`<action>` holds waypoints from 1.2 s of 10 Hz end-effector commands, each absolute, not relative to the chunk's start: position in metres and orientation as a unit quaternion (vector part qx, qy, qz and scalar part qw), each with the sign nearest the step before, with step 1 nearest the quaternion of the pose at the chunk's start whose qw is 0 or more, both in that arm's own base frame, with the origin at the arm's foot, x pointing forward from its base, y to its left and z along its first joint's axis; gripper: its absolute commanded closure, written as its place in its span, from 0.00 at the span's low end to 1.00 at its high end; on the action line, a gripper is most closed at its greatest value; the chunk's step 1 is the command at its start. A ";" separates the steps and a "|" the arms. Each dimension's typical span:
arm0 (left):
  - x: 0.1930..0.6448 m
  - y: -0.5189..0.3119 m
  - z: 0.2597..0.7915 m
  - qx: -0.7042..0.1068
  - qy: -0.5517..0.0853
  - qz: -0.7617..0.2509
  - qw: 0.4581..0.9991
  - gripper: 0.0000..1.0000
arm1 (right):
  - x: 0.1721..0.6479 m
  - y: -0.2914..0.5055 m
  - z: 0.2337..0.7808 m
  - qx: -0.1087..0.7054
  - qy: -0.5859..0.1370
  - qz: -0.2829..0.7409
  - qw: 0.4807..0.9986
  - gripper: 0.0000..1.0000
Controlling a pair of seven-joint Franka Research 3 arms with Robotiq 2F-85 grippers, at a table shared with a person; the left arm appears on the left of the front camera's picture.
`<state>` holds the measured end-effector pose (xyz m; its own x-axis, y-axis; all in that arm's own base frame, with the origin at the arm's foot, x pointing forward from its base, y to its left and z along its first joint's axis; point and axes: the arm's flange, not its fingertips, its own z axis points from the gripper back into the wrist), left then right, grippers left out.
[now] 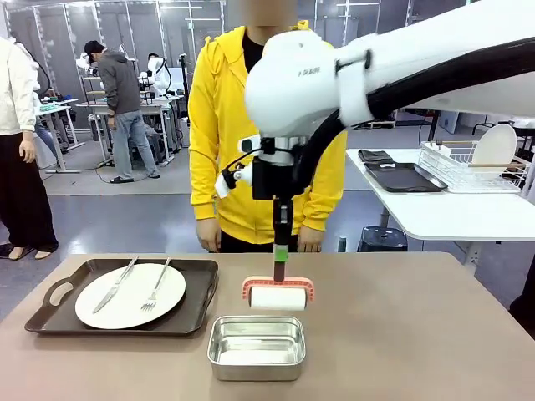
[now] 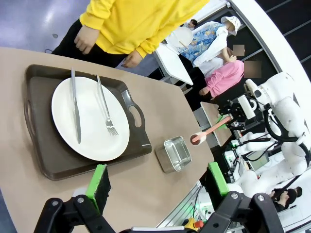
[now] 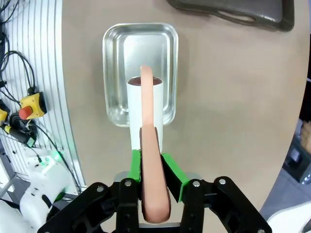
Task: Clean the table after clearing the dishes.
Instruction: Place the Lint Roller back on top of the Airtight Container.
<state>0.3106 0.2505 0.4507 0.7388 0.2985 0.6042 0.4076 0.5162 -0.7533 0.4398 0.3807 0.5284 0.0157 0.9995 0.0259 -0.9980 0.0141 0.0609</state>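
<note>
On the table (image 1: pixel 435 334), at its left side, one tray (image 1: pixel 50 316) with plate (image 1: pixel 125 302), knife (image 1: pixel 113 286) and fork (image 1: pixel 155 286) is not yet cleared, the right tool (image 1: pixel 281 251) is clamped on a lint roller (image 1: pixel 278 296) that is in the air above the steel tin (image 1: pixel 256 347), and the left tool (image 2: pixel 158 178) hangs with fingers apart.

Right of the right gripper (image 1: pixel 281 255) and its pink-handled white lint roller (image 1: pixel 278 298), the grey-brown table (image 1: pixel 418 334) lies bare — free passage. A shiny rectangular steel tin (image 1: pixel 256 347) sits just robot-side; a dark brown handled tray (image 1: pixel 205 288) with white plate (image 1: pixel 125 302) left; a yellow-jacketed person (image 1: pixel 219 125) beyond.
</note>
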 end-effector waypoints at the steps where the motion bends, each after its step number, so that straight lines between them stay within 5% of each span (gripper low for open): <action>1: 0.309 0.251 0.452 -0.494 -0.365 -0.037 0.788 0.00 | 0.458 0.392 0.513 0.028 0.025 0.707 0.706 0.77; 12: 0.309 0.251 0.452 -0.494 -0.365 -0.037 0.788 0.00 | 0.473 0.418 0.424 0.039 0.043 0.659 0.750 0.77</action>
<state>0.3106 0.2505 0.4507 0.7388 0.2984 0.6042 0.4076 0.5161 -0.7533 0.4756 0.4148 0.4243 0.1095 0.9937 -0.0221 -0.9834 0.1115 0.1432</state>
